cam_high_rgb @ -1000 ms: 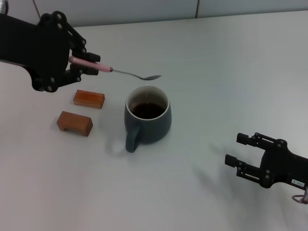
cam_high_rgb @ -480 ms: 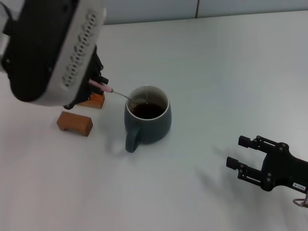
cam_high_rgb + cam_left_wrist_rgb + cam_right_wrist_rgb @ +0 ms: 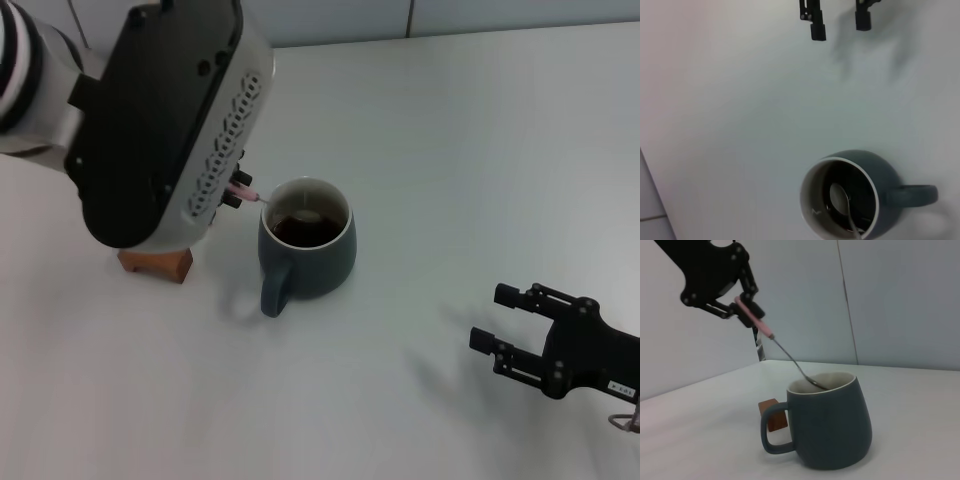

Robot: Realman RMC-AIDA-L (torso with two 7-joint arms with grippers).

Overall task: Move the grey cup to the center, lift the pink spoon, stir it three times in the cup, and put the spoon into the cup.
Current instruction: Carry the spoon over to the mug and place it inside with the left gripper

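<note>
The grey cup stands near the table's middle with dark liquid inside and its handle toward me. My left gripper is just left of the cup, mostly hidden behind its own wrist, and is shut on the pink spoon by its handle. In the right wrist view the left gripper holds the pink spoon slanting down, with the metal bowl inside the grey cup at the rim. The left wrist view shows the spoon's bowl within the cup. My right gripper is open and empty at the front right.
An orange-brown block lies left of the cup, partly under my left arm; it also shows in the right wrist view behind the cup's handle. The second block is hidden. The right gripper shows far off in the left wrist view.
My left arm has swung toward the cup and lowered the spoon from above the rim so its bowl is inside the cup. The arm now covers one block. The right arm stayed put.
</note>
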